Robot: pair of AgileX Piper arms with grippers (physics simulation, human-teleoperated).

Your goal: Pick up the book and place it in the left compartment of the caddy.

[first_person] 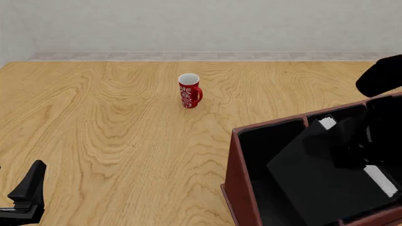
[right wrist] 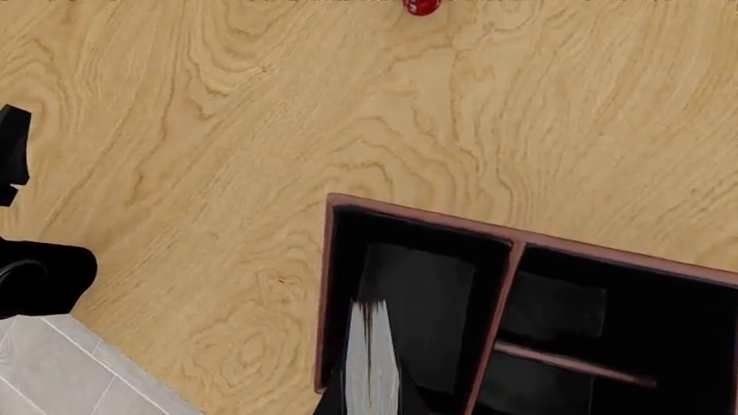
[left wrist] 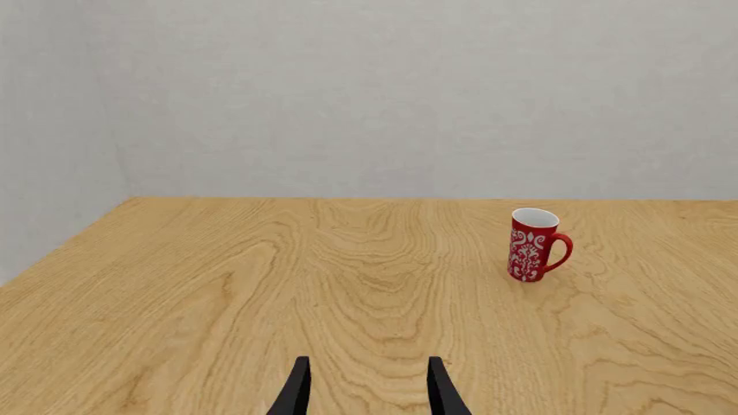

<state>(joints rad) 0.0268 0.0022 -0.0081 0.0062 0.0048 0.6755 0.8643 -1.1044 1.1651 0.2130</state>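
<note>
The black book [first_person: 314,174] hangs tilted over the caddy [first_person: 236,165], a dark reddish-brown box at the front right. Its lower part dips into the left compartment [first_person: 264,141] and its upper part leans across a divider. My right gripper [first_person: 353,149] is shut on the book's upper right part, dark against dark. In the right wrist view the book's white page edges [right wrist: 372,363] stand over the left compartment [right wrist: 346,259], just inside the caddy's rim [right wrist: 416,214]. My left gripper [left wrist: 369,391] is open and holds nothing, low over the table at the front left [first_person: 28,188].
A tall red mug [first_person: 189,91] with a white pattern stands upright mid-table, well away from the caddy, also in the left wrist view [left wrist: 537,245]. Smaller divided bays [right wrist: 600,328] lie right of the left compartment. The left arm's dark body [right wrist: 34,277] shows beside the table edge.
</note>
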